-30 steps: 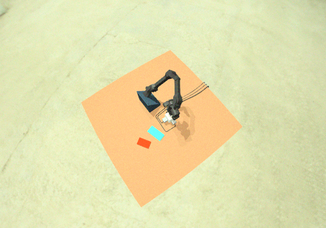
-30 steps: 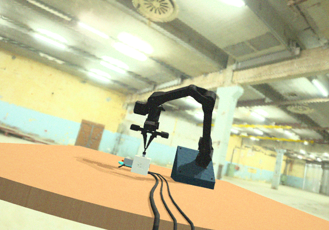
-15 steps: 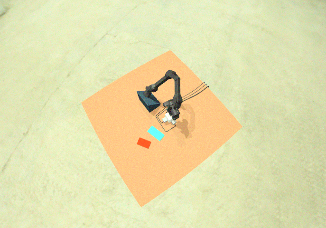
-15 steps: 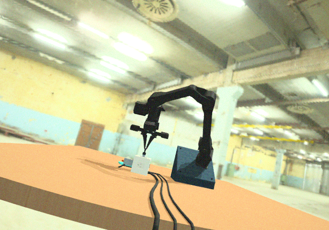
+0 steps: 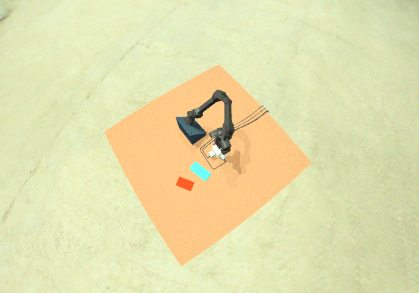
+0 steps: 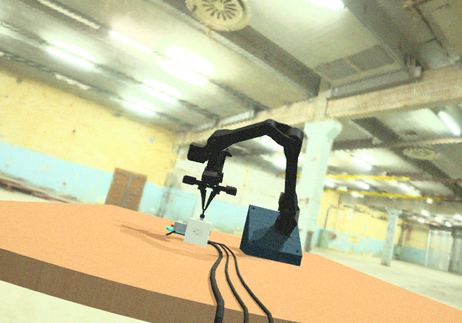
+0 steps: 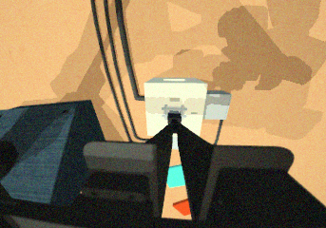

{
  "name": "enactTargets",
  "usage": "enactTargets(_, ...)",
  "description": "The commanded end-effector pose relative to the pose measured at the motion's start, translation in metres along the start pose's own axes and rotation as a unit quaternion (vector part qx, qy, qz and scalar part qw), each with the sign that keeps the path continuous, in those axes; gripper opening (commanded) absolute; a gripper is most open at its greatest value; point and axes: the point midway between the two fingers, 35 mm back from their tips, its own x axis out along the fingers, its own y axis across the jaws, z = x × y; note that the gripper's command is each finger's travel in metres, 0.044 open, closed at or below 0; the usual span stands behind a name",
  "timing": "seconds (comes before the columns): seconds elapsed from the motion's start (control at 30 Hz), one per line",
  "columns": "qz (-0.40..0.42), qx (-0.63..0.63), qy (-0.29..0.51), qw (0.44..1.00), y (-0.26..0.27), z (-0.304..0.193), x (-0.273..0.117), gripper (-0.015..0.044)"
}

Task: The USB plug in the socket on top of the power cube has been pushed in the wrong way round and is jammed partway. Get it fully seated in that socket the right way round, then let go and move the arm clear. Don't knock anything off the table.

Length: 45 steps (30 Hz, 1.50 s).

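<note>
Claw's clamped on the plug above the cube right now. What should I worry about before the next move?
1. The claw grips only the small USB plug; twisting could make it slip.
2. The power cube sits loose on the table; a jammed plug may drag it.
3. Three cables trail off the table edge and could tug the cube.

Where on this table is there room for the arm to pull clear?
Free: the wide stretch beyond the red card toward the near corner. Crowded: around the power cube, where the gripper grips the USB plug, hemmed by cables, base and cyan card.
</note>
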Motion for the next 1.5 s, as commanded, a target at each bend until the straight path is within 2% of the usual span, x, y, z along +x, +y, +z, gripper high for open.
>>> enactTargets(0.0, 0.0, 0.002, 0.001, 1.0, -0.0001, 0.0003, 0.0012, 0.0)
enactTargets(1.47, 0.0, 0.002, 0.001, 1.0, -0.0001, 0.0006, 0.0065, 0.0)
